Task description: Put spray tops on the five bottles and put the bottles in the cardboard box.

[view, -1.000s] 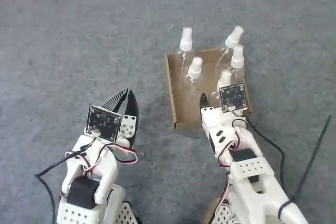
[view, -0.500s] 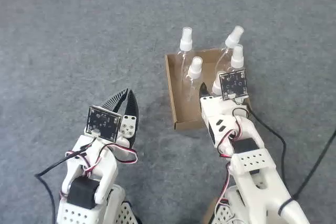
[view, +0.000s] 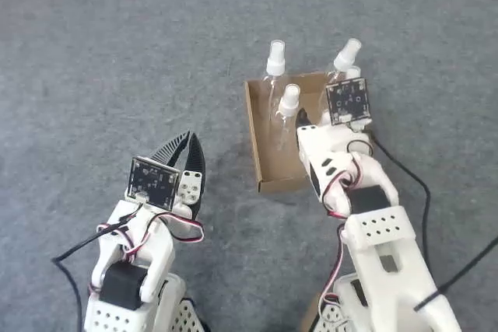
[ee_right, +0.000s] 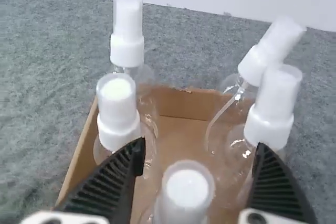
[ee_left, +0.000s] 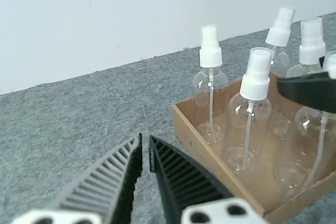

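High view: your left end effector is clenched on nothing, over bare surface, well apart from the box. Your right arm hangs over the box's near end. White-topped bottles stand at the box. The mid bottle is clear of the arm. The far-left bottle and far-right bottle are at the far wall; can't tell if inside it or just behind.

Left wrist view: left fingers nearly meet, slim gap, empty. You can count five bottles, each with a top on. A dark finger of the other arm crosses in front of two of them.

Right wrist view: your right end effector is released, straddling the near bottle at its top, touching nothing I can see. The far-right bottle's top sits tilted, possibly not seated; it may need pressing.

Handling, my guess: the bottles look empty, thin clear plastic, so light, tippy, slick, easy to dent. Take hold at the neck just under the top, or low on the body with a soft squeeze. Don't lift by the top alone, it could pull off. The box is light card and may slide if nudged.

Writing: none readable on bottles or box, no labels seen.
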Robot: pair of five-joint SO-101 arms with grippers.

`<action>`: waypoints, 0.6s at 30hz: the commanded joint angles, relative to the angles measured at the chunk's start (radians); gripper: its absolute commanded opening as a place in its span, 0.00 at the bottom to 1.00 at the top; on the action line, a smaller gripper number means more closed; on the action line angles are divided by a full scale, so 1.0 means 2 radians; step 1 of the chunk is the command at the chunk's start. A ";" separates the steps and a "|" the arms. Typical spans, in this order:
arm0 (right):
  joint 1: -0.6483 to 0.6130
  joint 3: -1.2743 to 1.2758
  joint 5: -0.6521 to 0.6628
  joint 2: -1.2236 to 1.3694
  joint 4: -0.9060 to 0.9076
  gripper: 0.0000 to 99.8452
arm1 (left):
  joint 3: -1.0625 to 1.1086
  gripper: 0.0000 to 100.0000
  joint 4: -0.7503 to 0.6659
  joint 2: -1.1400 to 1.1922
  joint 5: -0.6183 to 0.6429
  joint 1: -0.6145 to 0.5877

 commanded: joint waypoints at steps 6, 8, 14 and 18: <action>0.002 -0.110 -0.001 -0.039 0.092 0.26 | -0.001 0.01 -0.011 -0.008 0.005 -0.003; 0.002 -0.114 0.000 -0.070 0.115 0.26 | -0.001 0.01 -0.011 -0.008 0.005 -0.003; 0.004 -0.111 0.029 -0.167 0.241 0.26 | -0.001 0.01 -0.011 -0.008 0.005 -0.004; 0.004 -0.081 0.031 -0.235 0.303 0.26 | -0.001 0.01 -0.011 -0.008 0.005 -0.004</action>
